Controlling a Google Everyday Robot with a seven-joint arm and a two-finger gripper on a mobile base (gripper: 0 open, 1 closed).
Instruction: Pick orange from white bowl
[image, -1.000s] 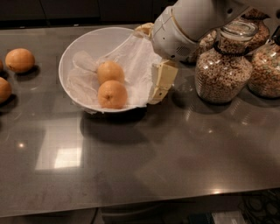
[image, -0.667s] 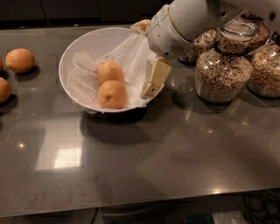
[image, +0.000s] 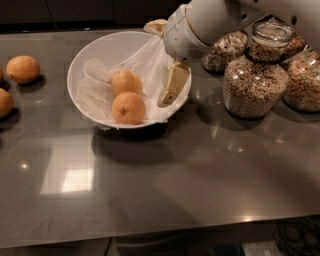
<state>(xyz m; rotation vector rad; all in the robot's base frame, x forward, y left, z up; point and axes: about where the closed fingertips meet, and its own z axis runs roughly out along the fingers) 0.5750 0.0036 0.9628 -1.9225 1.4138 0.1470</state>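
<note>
The white bowl (image: 80, 60), lined with crinkled plastic, stands at the middle left of the counter. Two oranges lie in it. The paler orange (image: 125, 81) is the farther one, and a deeper-orange fruit (image: 128, 107) touches it on the near side. My gripper (image: 165, 56) hangs over the bowl's right rim, open and empty. One cream finger (image: 173, 84) reaches down inside the rim, right of the two fruits and apart from them. The other finger (image: 155, 25) shows behind the bowl's far edge.
Several glass cereal jars (image: 255, 80) stand close to the right of the bowl, under my arm. Three more oranges (image: 22, 68) lie on the counter at the far left. The counter's front edge runs along the bottom.
My gripper has moved left and a little away from the jars, from beside the bowl's right rim to over it. The oranges and the bowl have not moved.
</note>
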